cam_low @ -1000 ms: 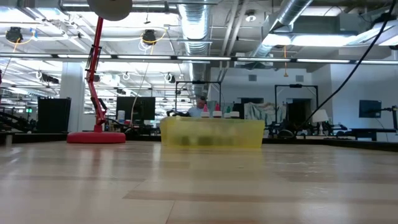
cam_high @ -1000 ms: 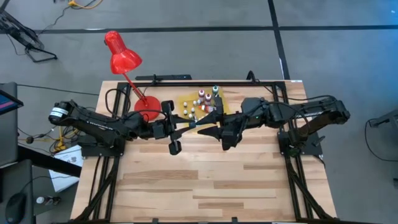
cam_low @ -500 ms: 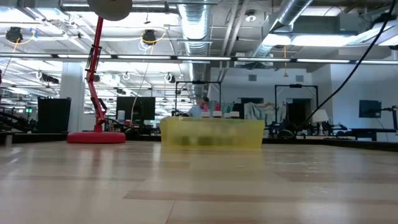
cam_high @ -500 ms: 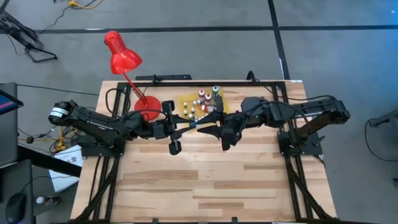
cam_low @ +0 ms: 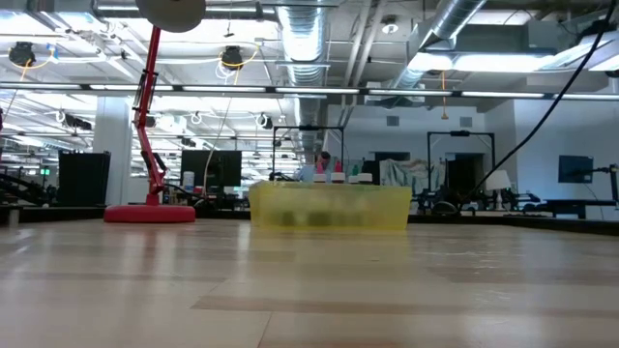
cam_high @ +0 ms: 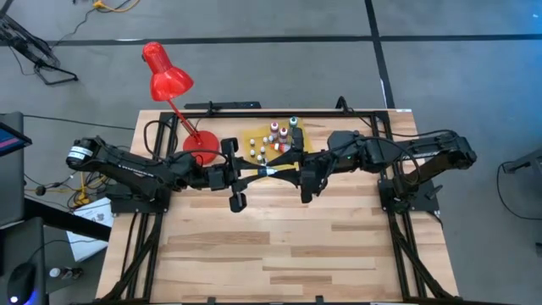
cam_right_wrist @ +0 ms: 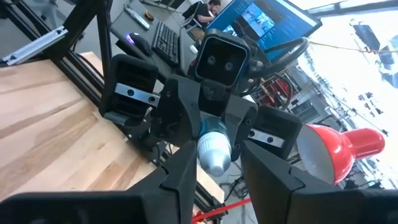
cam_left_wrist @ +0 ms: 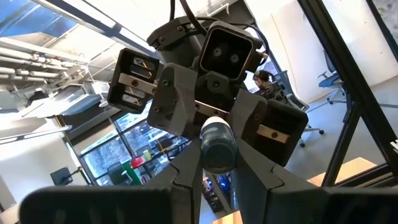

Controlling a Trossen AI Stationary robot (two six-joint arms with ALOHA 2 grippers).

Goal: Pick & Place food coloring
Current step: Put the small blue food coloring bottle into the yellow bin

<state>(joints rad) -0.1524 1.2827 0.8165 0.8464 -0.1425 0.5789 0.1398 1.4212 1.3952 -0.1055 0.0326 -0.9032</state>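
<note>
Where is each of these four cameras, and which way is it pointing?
High view: above the table, looking straight down; both arms show, left gripper and right gripper meeting tip to tip.
Low view: at table-top height, looking level across past the red lamp; no arm shows.
Left wrist view: on the left arm, facing the right gripper; own fingers hold a food coloring bottle.
Right wrist view: on the right arm, facing the left gripper; own fingers grip it too.
Shared: both wrist views show that bottle.
</note>
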